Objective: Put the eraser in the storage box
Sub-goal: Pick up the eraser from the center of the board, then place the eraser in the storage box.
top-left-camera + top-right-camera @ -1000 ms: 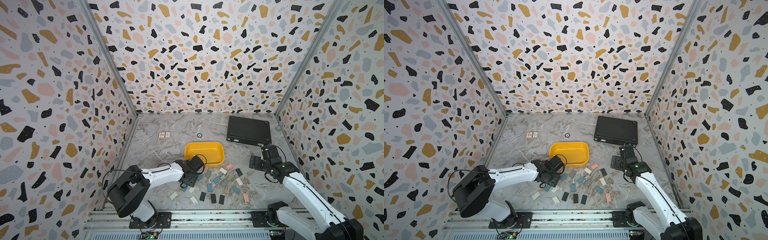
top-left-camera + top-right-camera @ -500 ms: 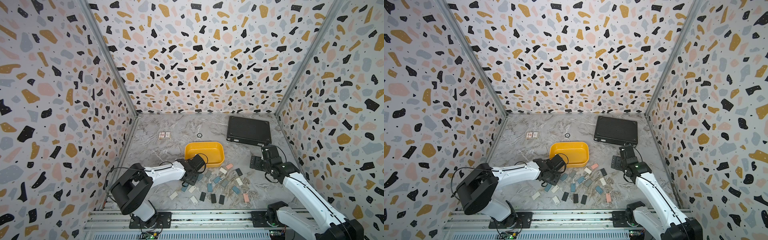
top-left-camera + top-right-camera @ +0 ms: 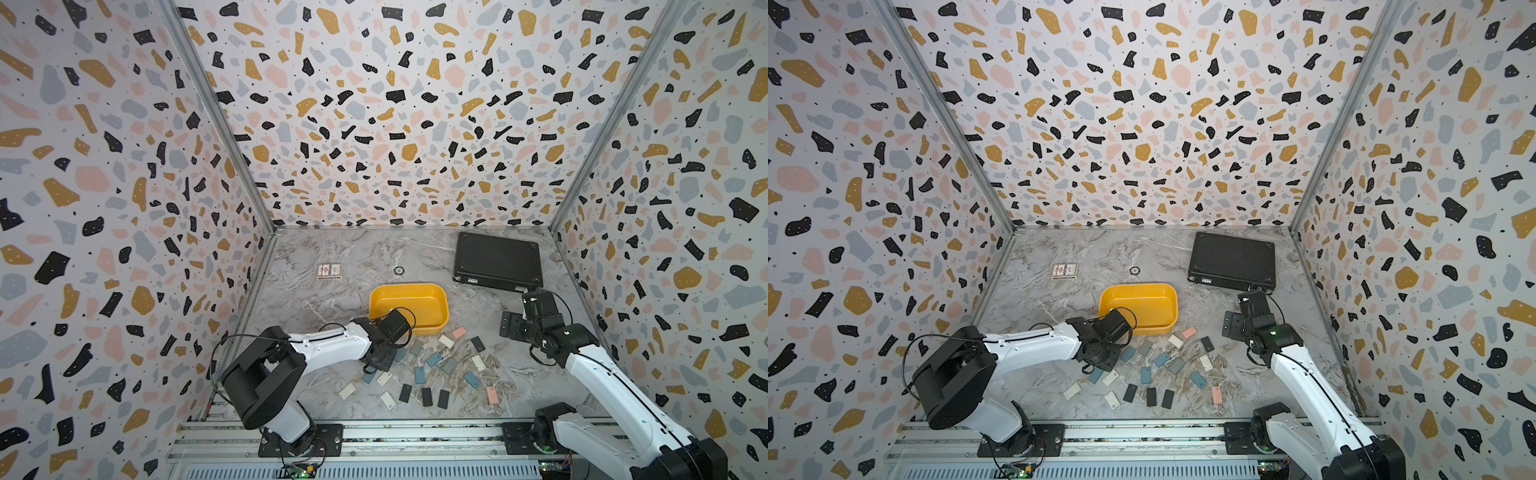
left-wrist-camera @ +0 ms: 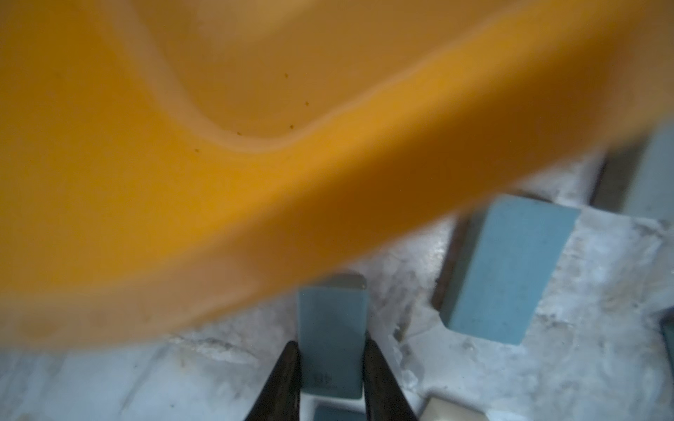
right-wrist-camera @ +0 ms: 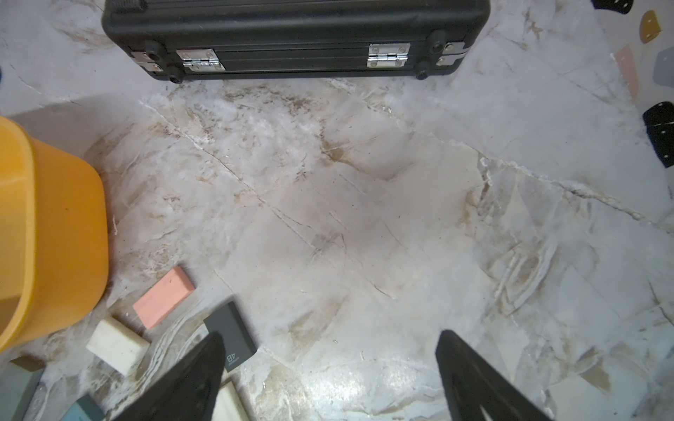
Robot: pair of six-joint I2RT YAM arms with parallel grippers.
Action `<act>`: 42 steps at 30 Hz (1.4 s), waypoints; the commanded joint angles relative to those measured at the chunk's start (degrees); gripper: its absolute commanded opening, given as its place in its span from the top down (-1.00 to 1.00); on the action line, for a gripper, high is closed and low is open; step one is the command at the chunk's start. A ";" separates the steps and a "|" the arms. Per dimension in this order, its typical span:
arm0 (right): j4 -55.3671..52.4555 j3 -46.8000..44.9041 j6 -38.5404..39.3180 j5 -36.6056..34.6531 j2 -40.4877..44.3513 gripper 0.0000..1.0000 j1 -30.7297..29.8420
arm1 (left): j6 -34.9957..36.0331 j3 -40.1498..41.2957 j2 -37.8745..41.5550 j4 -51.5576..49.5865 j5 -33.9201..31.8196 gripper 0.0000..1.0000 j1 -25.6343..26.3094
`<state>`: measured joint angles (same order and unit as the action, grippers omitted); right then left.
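Observation:
The storage box [image 3: 409, 286] is a shallow yellow tub at the table's middle, also visible in a top view [image 3: 1138, 286]; its blurred wall [image 4: 219, 218] fills most of the left wrist view. Just in front of its near left corner, my left gripper [image 4: 330, 346] is shut on a blue-grey eraser [image 4: 332, 313], a finger pressed to each long side. In both top views that gripper [image 3: 380, 356] [image 3: 1100, 357] is low at the edge of the eraser pile, and the wrist hides the held eraser. My right gripper [image 5: 328, 337] [image 3: 513, 324] is open over bare table, right of the box.
Several loose erasers lie in front of the box, among them a pink one [image 3: 459, 332] [image 5: 164, 297], a white one [image 5: 116, 346] and a dark one [image 5: 231, 337]. A black latched case [image 3: 496, 262] [image 5: 291, 32] lies at the back right. A card pack [image 3: 329, 271] is at the back left.
My left gripper's jaws have closed onto the blue-grey eraser while the arm stayed almost in place by the box. The right arm has not visibly moved.

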<state>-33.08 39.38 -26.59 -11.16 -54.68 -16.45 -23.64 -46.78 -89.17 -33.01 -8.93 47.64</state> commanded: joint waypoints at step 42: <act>-1.87 10.19 1.76 -2.32 -6.54 -0.84 -1.04 | 3.48 -19.37 11.63 -12.85 -8.14 0.75 -2.13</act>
<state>-33.95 46.11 -25.80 -13.17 -60.03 -17.17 -21.98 -63.11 -75.11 -47.16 -16.67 46.98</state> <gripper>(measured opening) 0.923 0.181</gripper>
